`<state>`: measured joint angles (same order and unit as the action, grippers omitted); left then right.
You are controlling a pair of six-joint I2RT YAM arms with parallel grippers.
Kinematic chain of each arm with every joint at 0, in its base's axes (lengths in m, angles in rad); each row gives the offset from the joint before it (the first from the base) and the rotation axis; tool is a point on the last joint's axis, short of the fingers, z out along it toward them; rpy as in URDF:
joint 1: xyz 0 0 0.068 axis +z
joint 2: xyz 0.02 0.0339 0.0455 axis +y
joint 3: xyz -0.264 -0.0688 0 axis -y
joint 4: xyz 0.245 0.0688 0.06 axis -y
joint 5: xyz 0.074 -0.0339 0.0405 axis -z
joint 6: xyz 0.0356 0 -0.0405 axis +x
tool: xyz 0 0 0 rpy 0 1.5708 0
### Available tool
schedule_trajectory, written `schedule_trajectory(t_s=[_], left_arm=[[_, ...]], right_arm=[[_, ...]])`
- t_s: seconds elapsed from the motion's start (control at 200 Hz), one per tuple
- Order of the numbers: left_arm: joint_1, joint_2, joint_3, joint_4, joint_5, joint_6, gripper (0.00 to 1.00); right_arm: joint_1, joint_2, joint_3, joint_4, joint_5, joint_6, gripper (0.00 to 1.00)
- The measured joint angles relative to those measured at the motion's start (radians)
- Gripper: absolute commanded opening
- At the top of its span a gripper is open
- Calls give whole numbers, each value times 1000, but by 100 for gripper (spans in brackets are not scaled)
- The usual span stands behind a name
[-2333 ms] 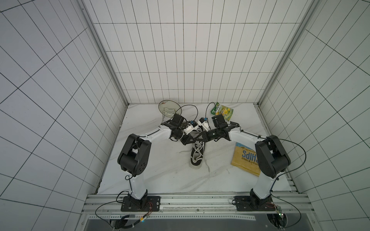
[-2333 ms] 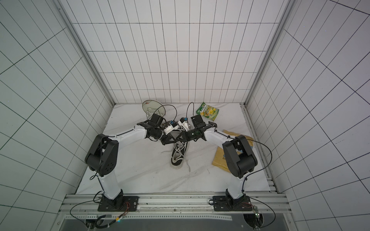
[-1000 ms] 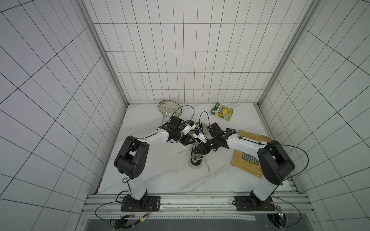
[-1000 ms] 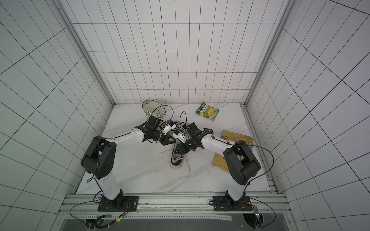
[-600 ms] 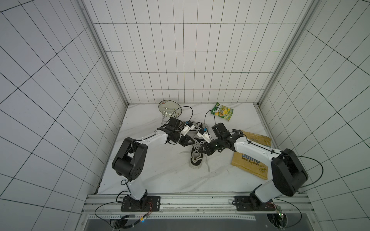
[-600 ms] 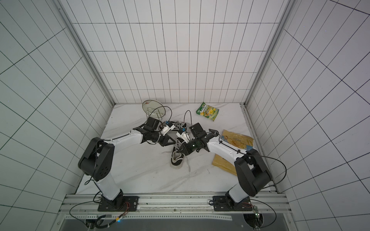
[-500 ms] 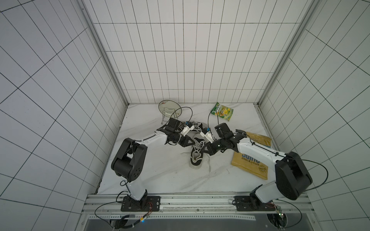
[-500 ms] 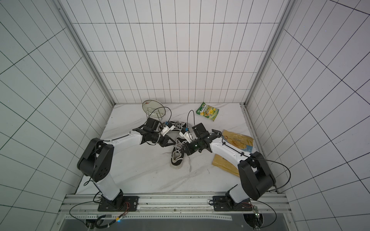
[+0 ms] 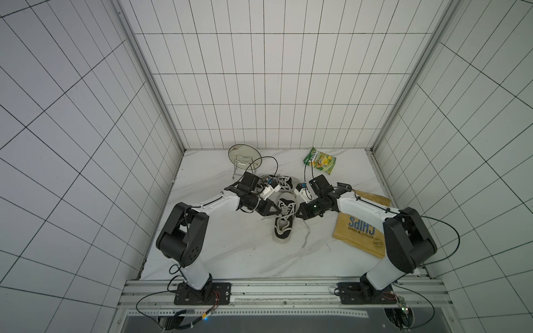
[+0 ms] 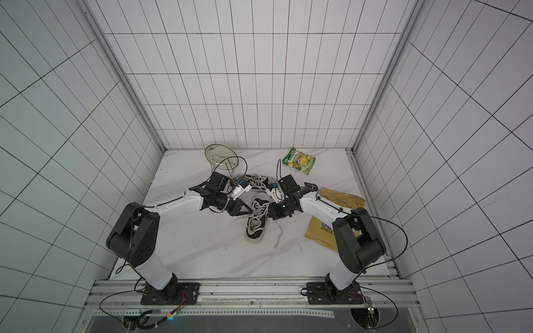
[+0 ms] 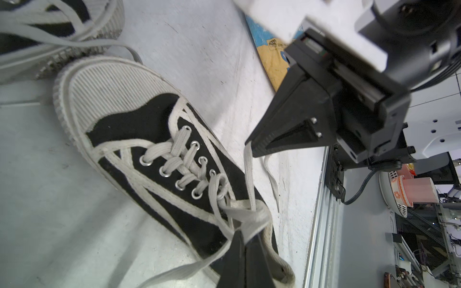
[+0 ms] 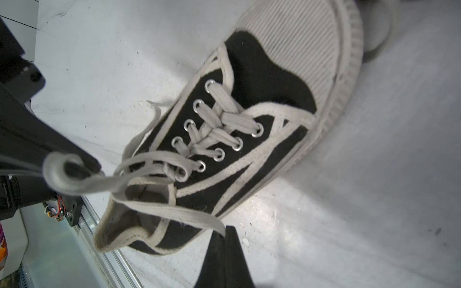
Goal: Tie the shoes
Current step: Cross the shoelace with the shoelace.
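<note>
A: Both pincers closed?
B: Yes. The right gripper has just clamped a lace end; the left gripper pinches the other, flanking the shoe mid-counter.
A: Meaning?
B: Probably ready to pull the knot; the second shoe, nearer the back edge, waits.

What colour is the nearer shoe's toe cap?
Toe cap: ribbed white; best in left wrist view.

Bright, even light with soft shadows; tiles bend toward frame edges in both top views; wrist views sharp on shoe, near lace loop blurred, mild floor glare.
</note>
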<state>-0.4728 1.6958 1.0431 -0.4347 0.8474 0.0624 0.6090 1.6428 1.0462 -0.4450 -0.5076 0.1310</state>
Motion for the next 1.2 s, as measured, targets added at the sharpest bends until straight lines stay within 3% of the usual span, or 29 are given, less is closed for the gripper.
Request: schedule_trajectory(t_s=[0.185, 0.445, 0.505, 0.54, 0.65, 0.815, 0.995, 1.199], left_arm=[[-5, -3, 0, -40, -6, 13, 10], [28, -80, -35, -22, -35, -39, 42], [56, -110, -56, 0, -35, -72, 43], [73, -123, -65, 14, -34, -90, 42], [116, -124, -70, 46, -39, -146, 23], [101, -39, -41, 33, -45, -156, 5], [50, 85, 40, -32, -44, -132, 0], [28, 124, 77, -81, -27, -102, 0]], right_arm=[[17, 26, 31, 18, -6, 5, 0], [35, 40, 31, 31, -18, 10, 0], [35, 40, 31, 35, -19, 11, 0], [35, 40, 31, 36, -19, 11, 0], [35, 40, 31, 37, -21, 11, 0], [35, 40, 31, 39, -29, 11, 0], [35, 40, 31, 45, -31, 11, 0], [40, 40, 31, 47, -36, 11, 0]])
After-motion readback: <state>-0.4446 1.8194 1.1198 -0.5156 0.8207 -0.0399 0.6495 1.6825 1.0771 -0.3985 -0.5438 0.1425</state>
